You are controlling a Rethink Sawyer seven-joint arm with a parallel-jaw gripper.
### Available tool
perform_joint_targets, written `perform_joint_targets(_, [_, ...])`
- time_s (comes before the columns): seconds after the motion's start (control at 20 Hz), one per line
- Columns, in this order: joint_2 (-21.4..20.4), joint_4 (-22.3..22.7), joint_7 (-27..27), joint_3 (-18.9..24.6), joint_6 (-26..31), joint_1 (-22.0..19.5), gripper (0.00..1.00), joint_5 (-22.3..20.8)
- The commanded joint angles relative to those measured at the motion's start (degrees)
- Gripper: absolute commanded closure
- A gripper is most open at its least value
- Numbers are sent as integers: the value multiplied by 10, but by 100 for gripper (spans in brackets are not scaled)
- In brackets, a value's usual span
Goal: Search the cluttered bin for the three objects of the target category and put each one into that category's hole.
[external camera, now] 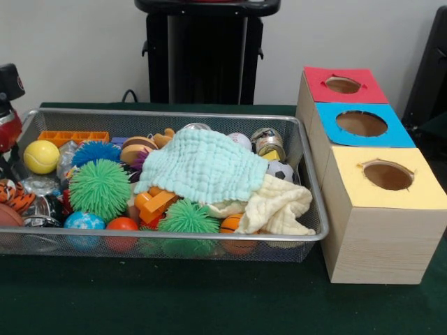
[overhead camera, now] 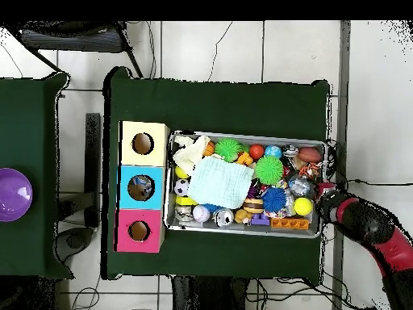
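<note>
The bin [external camera: 311, 183] sits on the green tabletop [external camera: 174, 300] and serves as the reference for everything below. It is a shallow wire-mesh tray with a thick metal rim, filled with toys.

Contents of the bin:
- A pale mint cloth [external camera: 202, 164] lies over the middle of the heap.
- A cream cloth [external camera: 279, 208] is bunched against the end of the bin nearest the boxes, partly under the mint cloth.
- A large green spiky ball [external camera: 100, 187] rests toward the opposite end; a second green spiky ball [external camera: 187, 218] lies against the rim nearest the front camera.
- A blue spiky ball [external camera: 94, 151] sits just behind the large green one.
- A yellow ball [external camera: 41, 156] lies near the end away from the boxes.
- An orange block strip [external camera: 72, 136] lies along the rim on the robot's side.
- A small soccer ball [external camera: 281, 171] shows at the edge of the mint cloth.

Beside the bin, at one short end, stand three wooden boxes in a row, each with a round hole in its top: a red-topped box [external camera: 342, 85], a blue-topped box [external camera: 362, 124] and a yellow-topped box [external camera: 386, 178].

The arm [overhead camera: 367, 222] reaches the bin's other short end. The end effector [external camera: 8, 105] hangs at that end, just outside the rim; whether it is open or closed cannot be told.
</note>
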Motion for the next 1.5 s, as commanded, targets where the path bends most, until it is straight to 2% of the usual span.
perform_joint_targets(0.05, [111,37,-151,38,-96,-16,0,-78])
perform_joint_targets(0.6, [119,72,-161,99,-76,-65,0,-64])
perform_joint_targets(1.0, [113,79,-153,122,-64,-76,0,-61])
perform_joint_targets(1.1, [114,73,-156,124,-50,-74,0,-59])
perform_joint_targets(1.3, [89,69,-137,102,-19,-52,0,-54])
perform_joint_targets(1.5, [62,81,-107,90,37,-37,0,-20])
